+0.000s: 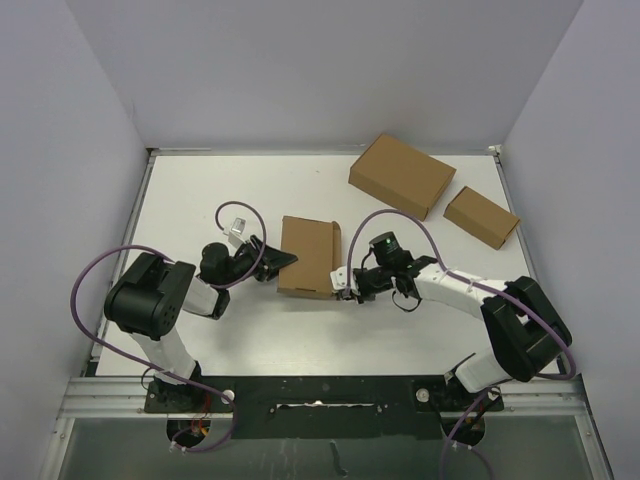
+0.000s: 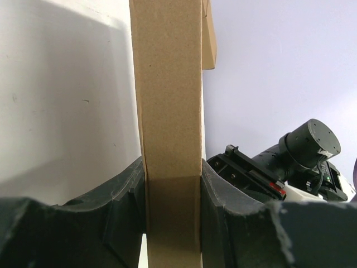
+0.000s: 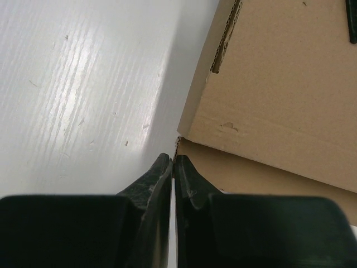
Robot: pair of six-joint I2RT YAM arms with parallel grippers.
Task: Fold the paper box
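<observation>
Paper box: the paper box [image 1: 308, 258] is seen held up over the middle of the worktop [image 1: 190, 200], its lid lowered over the tray.
Left gripper: the left gripper [image 1: 280, 262] is clamped across the thickness of the box's left side, a cardboard wall filling the span between its pads [image 2: 215, 192], apparently so that the box is anchored.
Right gripper: the right gripper [image 1: 345, 285] is set at the box's near-right corner with its fingers [image 3: 159, 173] drawn almost together; a thin cardboard edge appears to be caught there.
Stage: closing is judged well advanced, with the corner flap or tab probably left to be tucked.
Bystanders: a larger box [image 1: 402, 176] and a smaller box [image 1: 481, 217] are parked toward the far-right corner, well apart from the work.
</observation>
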